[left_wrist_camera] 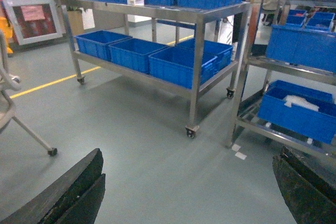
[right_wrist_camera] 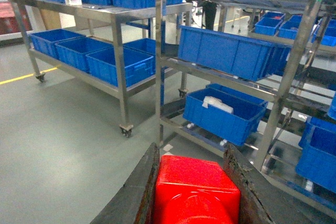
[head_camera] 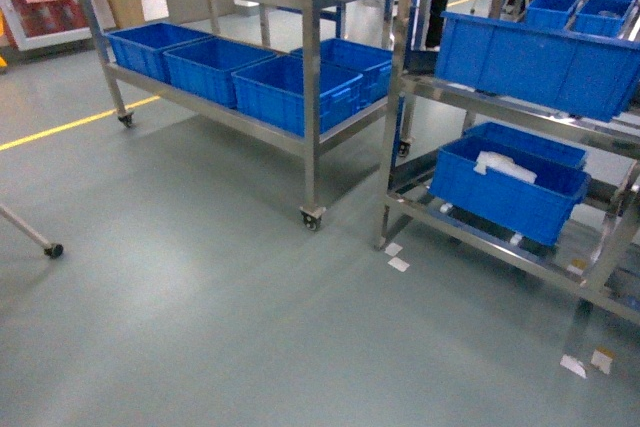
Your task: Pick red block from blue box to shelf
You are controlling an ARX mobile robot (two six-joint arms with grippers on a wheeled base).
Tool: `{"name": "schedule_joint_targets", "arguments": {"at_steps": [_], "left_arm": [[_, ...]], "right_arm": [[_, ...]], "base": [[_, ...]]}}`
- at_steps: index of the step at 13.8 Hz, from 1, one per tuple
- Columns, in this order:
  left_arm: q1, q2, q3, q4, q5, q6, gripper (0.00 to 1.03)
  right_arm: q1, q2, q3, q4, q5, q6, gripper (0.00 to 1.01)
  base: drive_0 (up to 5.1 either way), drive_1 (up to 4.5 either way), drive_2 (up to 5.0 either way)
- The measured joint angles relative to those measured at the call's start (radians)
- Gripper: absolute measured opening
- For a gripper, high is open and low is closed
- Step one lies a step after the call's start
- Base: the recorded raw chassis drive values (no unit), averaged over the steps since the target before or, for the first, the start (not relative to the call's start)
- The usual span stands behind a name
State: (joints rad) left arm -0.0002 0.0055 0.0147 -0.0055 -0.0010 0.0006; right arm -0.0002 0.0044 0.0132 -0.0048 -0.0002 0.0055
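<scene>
We find the red block [right_wrist_camera: 197, 190] clamped between the jaws of our right gripper [right_wrist_camera: 195, 192], carried clear of the floor and facing the shelf [right_wrist_camera: 294, 61], presumably for transport to a tier. Our left gripper [left_wrist_camera: 189, 192] stands wide apart and holds nothing. Blue boxes appear in every view. Dark blue crates [head_camera: 505, 187] occupy the rack.

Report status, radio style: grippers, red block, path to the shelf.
Right gripper shut on red block. Left gripper open, empty. Shelf ahead, blue crates on its tiers. Bare floor between.
</scene>
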Motion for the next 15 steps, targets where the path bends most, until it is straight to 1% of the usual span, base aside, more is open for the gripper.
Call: {"name": "schedule_joint_targets", "arguments": {"at_steps": [15], "left_arm": [[0.000, 0.000, 0.000, 0.000, 0.000, 0.000, 0.98]], "right_arm": [[0.000, 0.000, 0.000, 0.000, 0.000, 0.000, 0.29]], "base": [[-1.5, -1.47, -1.5]]}}
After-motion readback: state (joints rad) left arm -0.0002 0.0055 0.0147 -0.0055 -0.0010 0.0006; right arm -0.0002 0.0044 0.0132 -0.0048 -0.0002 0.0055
